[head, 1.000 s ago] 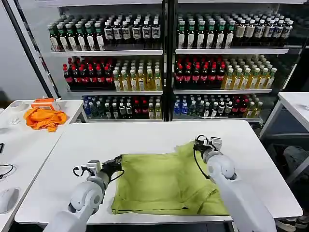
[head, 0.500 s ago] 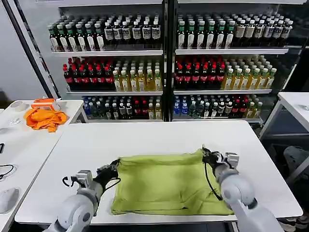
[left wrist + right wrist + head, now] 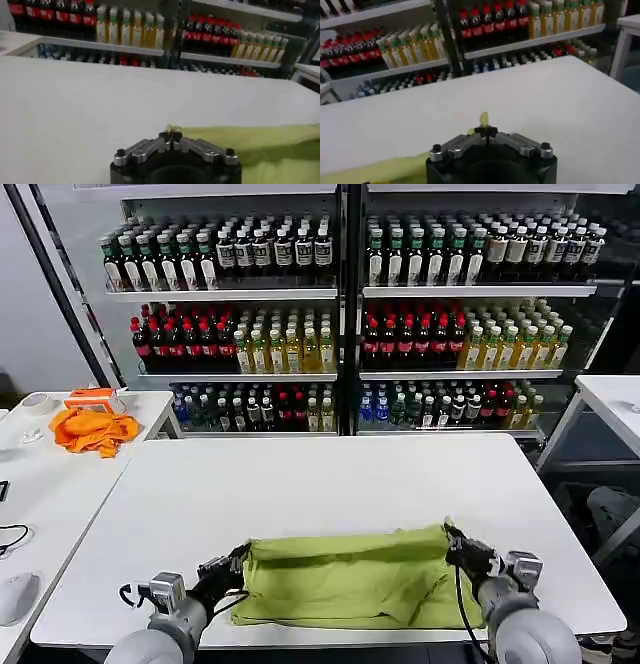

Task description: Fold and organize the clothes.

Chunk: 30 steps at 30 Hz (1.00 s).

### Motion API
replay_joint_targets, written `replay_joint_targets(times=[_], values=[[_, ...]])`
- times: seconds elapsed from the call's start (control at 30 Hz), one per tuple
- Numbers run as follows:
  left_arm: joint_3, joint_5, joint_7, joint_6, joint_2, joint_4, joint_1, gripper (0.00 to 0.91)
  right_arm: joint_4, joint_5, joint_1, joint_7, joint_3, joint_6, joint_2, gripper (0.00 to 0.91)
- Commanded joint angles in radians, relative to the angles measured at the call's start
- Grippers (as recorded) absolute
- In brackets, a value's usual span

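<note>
Room: shelves of bottles (image 3: 340, 334) fill the back wall; a side table at the robot's left carries an orange cloth (image 3: 93, 428), well apart from the work.
Surface: a white surface (image 3: 320, 484) stands in front of the robot, its far half bare.
T-shirt: the yellow-green T-shirt (image 3: 345, 579) lies near the front edge of the surface as a wide, shallow band, its far edge doubled toward the robot and raised a little between the two arms.
Left end effector: the left end effector (image 3: 232, 567) sits at the shirt's left upper corner; from its wrist camera the fingers (image 3: 171, 137) meet, pinched tight on a tip of green fabric.
Right end effector: the right end effector (image 3: 458, 546) is at the right upper corner, likewise closed on a small peak of cloth (image 3: 484, 119).
Step, as I judge it: the far edge is being carried over to the near edge to halve the shirt.
Risk: both grips hold only a sliver of fabric, so a tug could pull a corner free. If one arm travels further than the other, the fold will lie skewed. The shirt is already close to the front edge, so dragging could slide it off.
</note>
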<state>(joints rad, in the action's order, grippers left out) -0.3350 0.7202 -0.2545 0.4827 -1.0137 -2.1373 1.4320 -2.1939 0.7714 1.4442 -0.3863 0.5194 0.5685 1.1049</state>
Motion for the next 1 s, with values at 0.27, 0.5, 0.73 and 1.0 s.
replay_joint_targets(times=[0.27, 0.5, 0.73, 1.0], values=[[0.031, -0.104, 0.020, -0.017, -0.014, 0.032, 0.045, 0.877, 0.051, -0.058, 0.019, 0.005, -0.013, 0.009, 0.031, 0.907], [0.044, -0.209, 0.019, -0.117, -0.025, 0.070, 0.034, 0.907, 0.056, -0.104, 0.020, 0.042, -0.035, -0.011, 0.049, 0.907], [0.027, -0.221, -0.047, -0.166, -0.091, 0.025, 0.088, 0.907, -0.001, -0.175, 0.095, 0.065, 0.000, -0.043, 0.053, 0.907], [0.072, -0.292, -0.087, -0.216, -0.213, 0.041, 0.137, 0.907, -0.020, -0.182, 0.135, 0.058, 0.015, -0.053, 0.076, 0.907]])
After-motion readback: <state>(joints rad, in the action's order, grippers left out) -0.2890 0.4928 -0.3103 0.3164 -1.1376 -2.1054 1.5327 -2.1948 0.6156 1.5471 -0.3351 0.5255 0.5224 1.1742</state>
